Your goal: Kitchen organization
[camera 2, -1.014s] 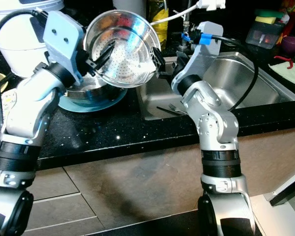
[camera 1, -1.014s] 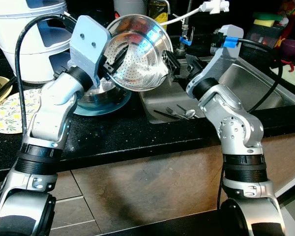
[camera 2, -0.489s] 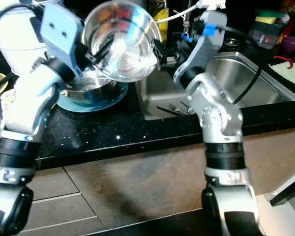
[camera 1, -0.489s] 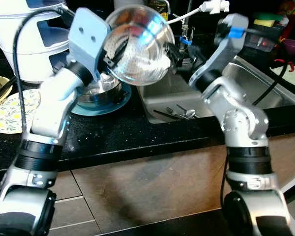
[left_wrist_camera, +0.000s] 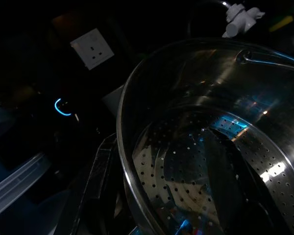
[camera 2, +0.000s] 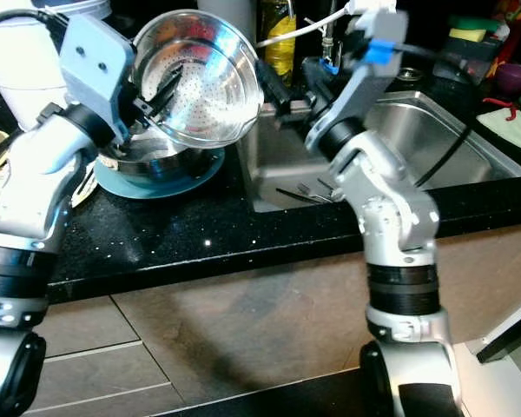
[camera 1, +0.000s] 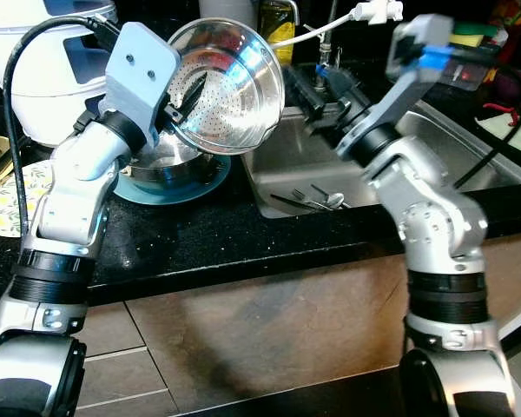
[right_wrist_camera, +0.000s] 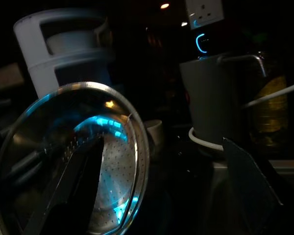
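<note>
A black speckled counter (camera 1: 200,234) runs across the scene above a tiled floor (camera 1: 243,347), with a steel sink (camera 1: 469,148) set into it on the robot's right. At the back left stands a stack of white plastic bins. Further right, behind the sink, are a yellow bottle (camera 1: 276,19) and a tap with a white fitting (camera 1: 378,11). On the counter just left of the sink lies a teal plate (camera 1: 178,189) with a steel bowl (camera 1: 169,161) sitting on it, and at the far left edge a floral mat (camera 1: 4,213) shows. The colander (camera 1: 230,87), a shiny steel one with a perforated inside, is held up in the air above the bowl and plate, tilted so its open side faces the robot and a little to the right. The left gripper (camera 1: 184,97) is clamped on the colander's left rim, one black finger lying inside against the holes and the other behind the wall. The right gripper (camera 1: 317,91) hangs just beside the colander's right edge, over the near-left corner of the sink; its fingers stand apart and touch nothing that can be made out. In the sink's left basin lie a few pieces of cutlery (camera 1: 317,200). On the far right, beyond the sink, sit a sponge (camera 1: 473,35) on a dark container and a purple cup (camera 1: 517,82).
</note>
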Motion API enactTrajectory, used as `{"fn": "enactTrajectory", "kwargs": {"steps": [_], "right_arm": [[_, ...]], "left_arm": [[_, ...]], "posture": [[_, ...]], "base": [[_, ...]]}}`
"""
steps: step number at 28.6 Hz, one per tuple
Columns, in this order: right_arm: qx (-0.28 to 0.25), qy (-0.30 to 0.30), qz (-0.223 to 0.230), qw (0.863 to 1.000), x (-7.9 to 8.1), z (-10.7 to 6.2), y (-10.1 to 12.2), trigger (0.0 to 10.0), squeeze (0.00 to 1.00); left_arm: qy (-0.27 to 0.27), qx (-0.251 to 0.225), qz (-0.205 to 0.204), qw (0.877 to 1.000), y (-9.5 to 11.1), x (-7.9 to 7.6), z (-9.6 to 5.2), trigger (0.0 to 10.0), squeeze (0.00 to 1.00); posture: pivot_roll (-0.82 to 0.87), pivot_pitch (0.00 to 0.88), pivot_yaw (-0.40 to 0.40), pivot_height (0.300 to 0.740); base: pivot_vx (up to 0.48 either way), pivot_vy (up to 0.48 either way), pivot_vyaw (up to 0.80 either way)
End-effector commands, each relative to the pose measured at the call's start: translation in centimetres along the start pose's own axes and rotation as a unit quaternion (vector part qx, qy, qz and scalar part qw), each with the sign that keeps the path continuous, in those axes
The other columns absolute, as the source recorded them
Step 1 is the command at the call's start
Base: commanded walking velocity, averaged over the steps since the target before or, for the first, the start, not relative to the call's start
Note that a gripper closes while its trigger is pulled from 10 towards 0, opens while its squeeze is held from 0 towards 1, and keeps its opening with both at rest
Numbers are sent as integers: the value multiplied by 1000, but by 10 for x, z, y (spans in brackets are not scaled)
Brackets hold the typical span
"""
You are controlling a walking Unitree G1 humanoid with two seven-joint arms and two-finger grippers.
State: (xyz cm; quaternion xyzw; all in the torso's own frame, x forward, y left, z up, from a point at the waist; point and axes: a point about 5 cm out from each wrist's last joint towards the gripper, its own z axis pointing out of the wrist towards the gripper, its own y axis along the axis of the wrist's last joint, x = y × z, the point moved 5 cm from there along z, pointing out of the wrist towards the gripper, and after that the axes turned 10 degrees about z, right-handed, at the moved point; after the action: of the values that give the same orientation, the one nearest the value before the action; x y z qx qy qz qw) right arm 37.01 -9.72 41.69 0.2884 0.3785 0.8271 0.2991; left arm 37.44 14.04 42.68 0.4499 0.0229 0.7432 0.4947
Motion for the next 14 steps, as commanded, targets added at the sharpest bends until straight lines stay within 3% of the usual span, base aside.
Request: {"fn": "enactTrajectory", "kwargs": {"steps": [1, 4, 7, 10, 14], "right_arm": [[0, -4, 7, 1000, -3, -1, 5, 10000, 0], [40, -36, -69, 996, -17, -4, -9, 10000, 0], [54, -60, -106, 991, -26, -7, -18, 10000, 0], [57, -62, -115, 990, -28, -8, -20, 10000, 0], [78, -85, -94, 989, -38, -11, -32, 10000, 0]], "left_arm": [[5, -8, 6, 1000, 4, 3, 0, 0, 0], [5, -20, -3, 1000, 7, 2, 1, 0, 0], [3, -27, -3, 1000, 9, 1, 1, 0, 0], [3, -30, -3, 1000, 10, 1, 1, 0, 0], [6, -49, -15, 999, 18, 2, 0, 0, 0]], "posture": [[36, 206, 34, 740], [34, 206, 33, 740], [34, 206, 33, 740], [34, 206, 33, 740], [38, 204, 31, 740]], "base": [[0, 0, 0], [0, 0, 0], [0, 0, 0], [0, 0, 0], [0, 0, 0]]}}
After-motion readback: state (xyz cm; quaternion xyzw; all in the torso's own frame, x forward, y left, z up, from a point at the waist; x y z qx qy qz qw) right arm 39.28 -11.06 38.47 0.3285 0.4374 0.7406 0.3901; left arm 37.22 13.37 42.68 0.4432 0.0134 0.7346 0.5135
